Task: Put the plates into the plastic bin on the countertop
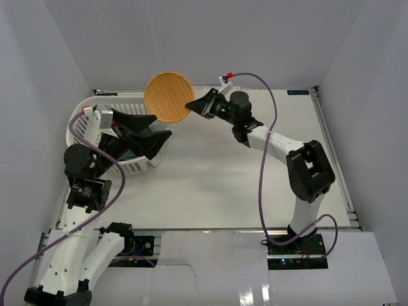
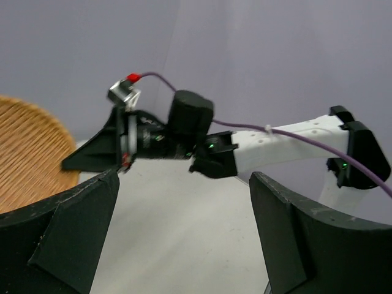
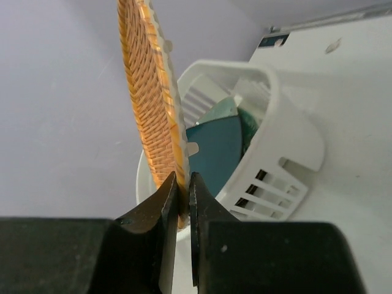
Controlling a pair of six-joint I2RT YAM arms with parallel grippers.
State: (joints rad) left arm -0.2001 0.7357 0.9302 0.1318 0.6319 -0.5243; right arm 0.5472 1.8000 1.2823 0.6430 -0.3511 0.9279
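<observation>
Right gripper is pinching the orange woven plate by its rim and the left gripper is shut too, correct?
Not quite: the left gripper stands open, as the left wrist view shows. The right gripper does pinch the orange woven plate by its rim.

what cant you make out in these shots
- Top view: the left gripper and its arm cover most of the bin, so what lies in it and how many plates cannot be told.
- Right wrist view: the orange plate, pinched in the right gripper, blocks part of the bin; only part of a teal plate shows.
- Left wrist view: the orange plate is blurred and cut off by the left edge.
</observation>
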